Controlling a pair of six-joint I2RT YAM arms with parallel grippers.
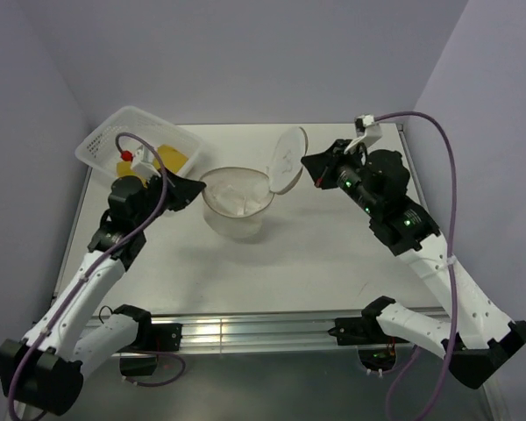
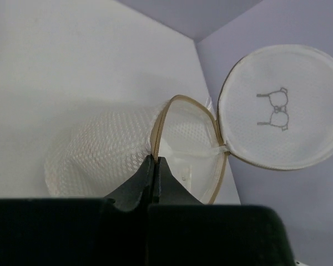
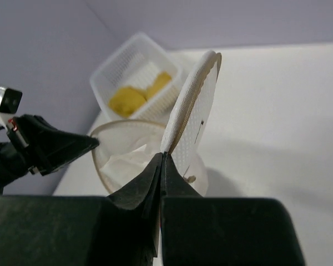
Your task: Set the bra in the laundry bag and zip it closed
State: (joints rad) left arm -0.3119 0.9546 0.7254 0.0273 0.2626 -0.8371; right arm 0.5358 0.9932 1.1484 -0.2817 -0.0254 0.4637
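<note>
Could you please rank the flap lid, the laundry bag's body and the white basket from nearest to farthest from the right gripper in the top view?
1. flap lid: pinched by the right gripper, upright at its tip.
2. laundry bag: just left of it, mid-table.
3. white basket: far-left back corner.

I work on a white counter (image 1: 333, 254) with a matte, faintly grey top. It is boxed in on three sides by plain lavender walls: a back wall (image 1: 263, 61) straight ahead, and a left wall (image 1: 22, 132) and a right wall (image 1: 500, 96) that angle in toward it. The walls are bare and meet the counter in clean seams. Light falls evenly from above, leaving only soft shadows on the counter. Along the near edge runs a silver metal rail (image 1: 263, 329) that catches a bright glint, and beyond it, lower down, lies a dark grey surface (image 1: 289, 390).
</note>
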